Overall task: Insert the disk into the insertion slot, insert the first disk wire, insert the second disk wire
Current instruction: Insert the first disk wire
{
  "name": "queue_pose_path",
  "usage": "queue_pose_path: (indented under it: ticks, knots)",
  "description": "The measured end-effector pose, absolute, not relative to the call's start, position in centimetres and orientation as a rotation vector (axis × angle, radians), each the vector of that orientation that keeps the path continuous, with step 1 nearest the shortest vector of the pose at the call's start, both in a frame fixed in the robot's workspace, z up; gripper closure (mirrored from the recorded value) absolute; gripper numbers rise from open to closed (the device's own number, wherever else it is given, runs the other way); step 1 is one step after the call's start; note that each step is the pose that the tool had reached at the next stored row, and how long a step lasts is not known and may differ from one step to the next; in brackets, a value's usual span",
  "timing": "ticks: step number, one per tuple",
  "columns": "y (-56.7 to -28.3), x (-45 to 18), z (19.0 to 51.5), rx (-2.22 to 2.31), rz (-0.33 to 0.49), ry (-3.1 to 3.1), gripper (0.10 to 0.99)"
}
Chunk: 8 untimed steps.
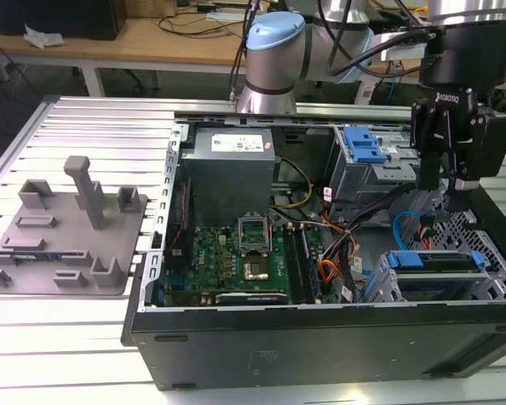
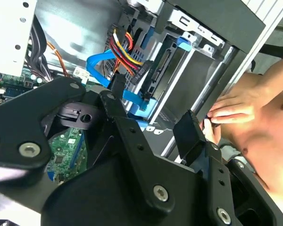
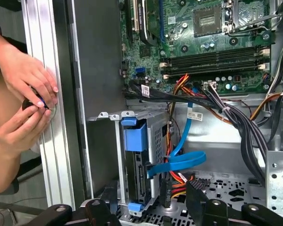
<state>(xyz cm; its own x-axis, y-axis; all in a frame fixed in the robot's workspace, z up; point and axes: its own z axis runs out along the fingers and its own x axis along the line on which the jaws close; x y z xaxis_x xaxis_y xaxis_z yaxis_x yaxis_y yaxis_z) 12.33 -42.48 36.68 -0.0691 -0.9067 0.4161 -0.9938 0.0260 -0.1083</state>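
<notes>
with the computer case open so the arm can reach in from above, the gripper hangs by the insertion slot, jaws apart and empty, facing the plug end. the disk sits seated in that slot, its connector edge left exposed, where the blue data wire appears plugged in but the red-and-yellow power wire is still loose.

We see the gripper with its 2 fingers spread apart and a blue cable passing between them, near the disk seated in the insertion slot. A person's 2 hands meet beside the case wall.
</notes>
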Motion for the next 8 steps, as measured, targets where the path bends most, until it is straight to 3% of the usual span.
queue_pose_path:
  ticks: [4, 5, 8]
  knots:
    - [-42.42, 12.51, 35.91, 1.963, 0.56, -2.061, 0.392]
    - [-42.39, 12.52, 35.88, 1.961, 0.563, -2.058, 0.329]
    - [-42.36, 12.53, 35.83, 1.96, 0.569, -2.052, 0.329]
